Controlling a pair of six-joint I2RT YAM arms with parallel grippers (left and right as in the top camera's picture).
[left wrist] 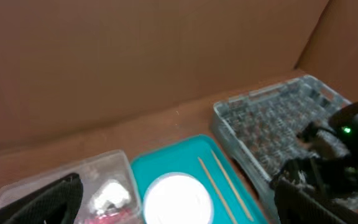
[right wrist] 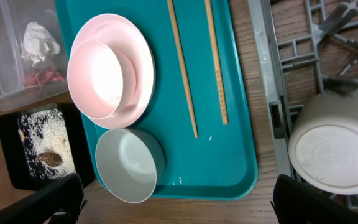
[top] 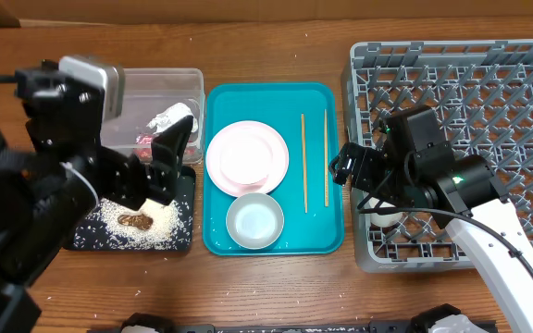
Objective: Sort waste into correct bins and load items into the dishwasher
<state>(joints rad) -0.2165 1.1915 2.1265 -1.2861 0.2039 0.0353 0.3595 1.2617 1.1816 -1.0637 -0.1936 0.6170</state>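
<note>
The teal tray lay at the middle of the table. On it the plate was at 10 o'clock, the bowl just beside it at 6 o'clock, and the two chopsticks lay parallel at 3 o'clock. The clear tub, at 10 o'clock of the table, held the napkin and the red wrapper. The black tray, at 8 o'clock, held the rice and a brown scrap. The dish rack stood at 3 o'clock, with the cup bottom up near its 8 o'clock corner.

The left gripper hung where the tub meets the black tray, its fingers spread wide and holding nothing. The right gripper hung at the rack's 9 o'clock edge, its fingers also wide and empty.
</note>
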